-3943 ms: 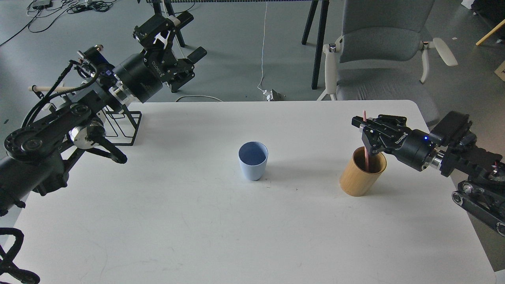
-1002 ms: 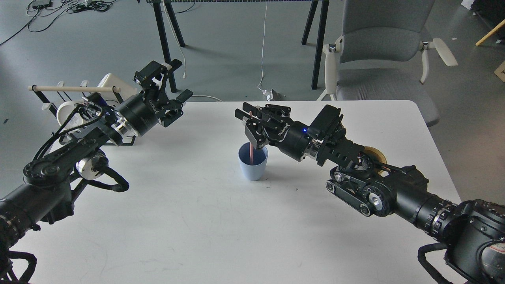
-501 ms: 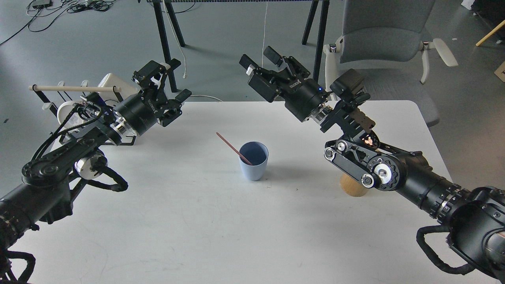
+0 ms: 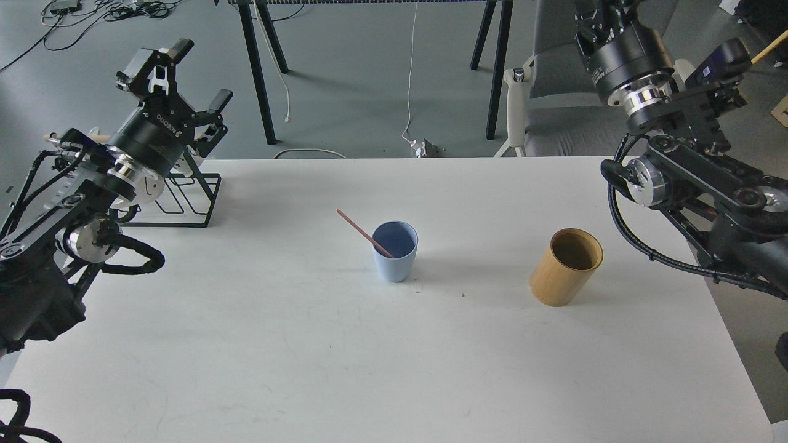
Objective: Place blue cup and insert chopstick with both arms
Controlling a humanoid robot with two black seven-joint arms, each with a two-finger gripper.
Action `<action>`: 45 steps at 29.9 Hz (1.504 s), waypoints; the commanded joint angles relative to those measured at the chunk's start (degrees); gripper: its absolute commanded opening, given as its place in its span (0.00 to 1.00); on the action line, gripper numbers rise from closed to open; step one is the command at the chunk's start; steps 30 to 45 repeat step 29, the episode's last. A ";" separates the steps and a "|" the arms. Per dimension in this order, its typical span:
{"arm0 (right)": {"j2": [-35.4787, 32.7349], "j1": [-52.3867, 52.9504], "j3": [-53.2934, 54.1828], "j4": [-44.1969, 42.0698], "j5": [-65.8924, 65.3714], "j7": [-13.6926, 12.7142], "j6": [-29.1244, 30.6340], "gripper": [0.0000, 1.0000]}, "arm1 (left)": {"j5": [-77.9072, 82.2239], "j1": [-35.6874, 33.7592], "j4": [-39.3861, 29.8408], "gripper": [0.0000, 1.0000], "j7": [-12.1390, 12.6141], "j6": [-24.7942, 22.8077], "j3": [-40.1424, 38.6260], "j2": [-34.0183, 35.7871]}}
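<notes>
The blue cup (image 4: 394, 252) stands upright in the middle of the white table (image 4: 308, 344). The pinkish-red chopstick (image 4: 358, 228) rests inside it, leaning out over the left rim, and nothing holds it. My left gripper (image 4: 186, 76) hangs high at the far left, above the rack, open and empty, well away from the cup. My right gripper (image 4: 615, 37) is raised at the top right over the chair. Its fingers are cut off by the top edge of the view.
A tan bamboo cup (image 4: 566, 266) stands right of the blue cup, upright. A black wire rack (image 4: 184, 200) sits at the table's back left corner under my left arm. A grey office chair (image 4: 554, 123) and dark stand legs (image 4: 261, 74) are behind the table.
My right arm has lifted and swung back to the right, uncovering the bamboo cup. My left arm has sunk a little and drawn back left. The chopstick has gone from the bamboo cup into the blue cup.
</notes>
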 commanded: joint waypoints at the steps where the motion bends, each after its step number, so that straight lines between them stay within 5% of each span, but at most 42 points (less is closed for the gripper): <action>1: -0.83 -3.15 0.90 4.45 9.15 0.01 7.44 0.97 | -5.28 0.00 0.01 0.95 0.00 -0.01 -2.29 -0.01; 10: 1.10 -13.09 8.81 5.60 12.86 0.01 24.06 0.99 | -6.17 -0.09 0.02 0.95 0.00 -0.01 -2.46 0.08; 45: 3.39 -15.73 13.47 5.60 12.77 0.01 23.98 0.99 | -6.26 0.00 0.02 0.95 0.00 -0.01 -2.02 -3.97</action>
